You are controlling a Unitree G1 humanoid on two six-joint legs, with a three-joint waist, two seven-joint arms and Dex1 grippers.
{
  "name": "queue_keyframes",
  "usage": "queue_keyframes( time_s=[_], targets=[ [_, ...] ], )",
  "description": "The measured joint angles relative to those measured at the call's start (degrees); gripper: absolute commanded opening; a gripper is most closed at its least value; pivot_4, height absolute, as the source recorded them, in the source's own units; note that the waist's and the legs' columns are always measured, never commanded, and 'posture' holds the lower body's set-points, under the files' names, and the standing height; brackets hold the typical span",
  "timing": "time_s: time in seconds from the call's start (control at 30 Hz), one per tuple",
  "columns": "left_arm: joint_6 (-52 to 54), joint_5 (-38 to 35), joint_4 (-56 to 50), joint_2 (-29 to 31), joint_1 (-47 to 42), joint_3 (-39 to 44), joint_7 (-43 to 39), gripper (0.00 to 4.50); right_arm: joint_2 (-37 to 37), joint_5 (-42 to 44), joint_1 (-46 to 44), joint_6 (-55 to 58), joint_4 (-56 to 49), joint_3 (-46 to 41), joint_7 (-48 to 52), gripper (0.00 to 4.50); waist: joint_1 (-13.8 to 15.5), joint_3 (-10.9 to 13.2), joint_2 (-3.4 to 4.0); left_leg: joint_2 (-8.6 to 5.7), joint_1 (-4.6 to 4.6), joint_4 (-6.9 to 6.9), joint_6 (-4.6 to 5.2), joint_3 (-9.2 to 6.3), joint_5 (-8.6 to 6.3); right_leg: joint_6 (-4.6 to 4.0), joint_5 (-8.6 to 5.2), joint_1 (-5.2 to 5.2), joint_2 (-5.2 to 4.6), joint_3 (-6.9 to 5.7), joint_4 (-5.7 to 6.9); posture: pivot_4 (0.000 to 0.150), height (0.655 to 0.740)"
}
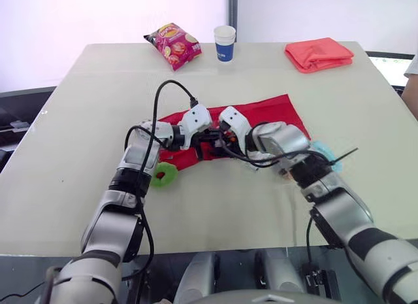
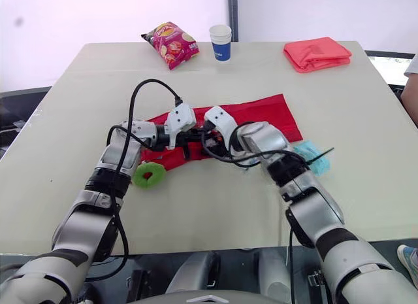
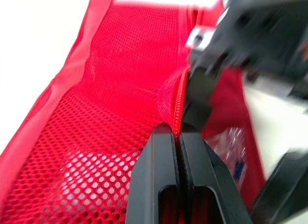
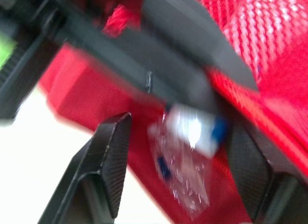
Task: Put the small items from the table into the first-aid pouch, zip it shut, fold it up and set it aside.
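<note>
Left end effector (image 3: 179,132) pinches pouch (image 1: 274,111) lip — our right end effector (image 4: 180,130) wide, packet (image 4: 185,161) straight ahead at pouch mouth.

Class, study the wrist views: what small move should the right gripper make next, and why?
Probably close the right gripper on the clear packet and ease it into the pouch: its fingers stand open either side of the packet, while the left gripper pinches the pouch's mesh edge.
</note>
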Motion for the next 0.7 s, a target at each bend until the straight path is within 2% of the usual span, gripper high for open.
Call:
queue_keyframes(
  time_s=[0.17,0.27,0.37,0.4,0.7],
  targets=[
    [0.04,-0.01,0.36,-0.09,-0.17,-0.05,0.34,0.0,-3.16,-0.76,3.81,-0.03,-10.72,-0.99,-0.96,2.72,-0.51,0.0,0.0,0.06,0.02,-0.04,0.0,0.0,0.0,0.0,0.0,-0.03,0.06,0.0,0.02,0.15,0.74],
    [0.13,-0.05,0.36,-0.11,-0.18,-0.09,0.33,0.0,-2.45,-1.26,5.62,0.27,-12.07,-0.95,-2.73,1.89,-0.44,0.0,0.0,0.05,0.02,-0.04,0.0,0.0,0.0,0.0,0.0,-0.03,0.05,0.01,0.01,0.15,0.74],
    [0.49,-0.12,0.34,-0.14,-0.21,-0.11,0.33,0.0,-0.71,-1.55,6.86,0.88,-12.78,-0.92,-4.77,0.31,-0.39,0.0,0.0,0.05,0.02,-0.04,0.0,0.0,0.0,0.0,0.0,-0.03,0.05,0.01,0.02,0.15,0.74],
    [0.69,-0.14,0.28,-0.14,-0.21,-0.11,0.33,0.0,-0.37,-1.73,7.0,1.24,-13.29,-0.94,-5.6,0.07,-0.38,0.0,0.0,0.05,0.02,-0.04,0.0,0.0,0.0,0.0,0.0,-0.03,0.05,0.01,0.01,0.15,0.74],
    [2.41,-0.28,-1.0,-0.18,-0.16,-0.39,0.39,0.0,2.99,-1.16,9.0,3.8,-15.38,-1.56,-8.36,0.07,-0.37,0.0,0.0,0.04,0.02,-0.04,0.0,0.0,0.0,0.0,0.0,-0.03,0.06,0.0,0.01,0.15,0.74]
  ],
)
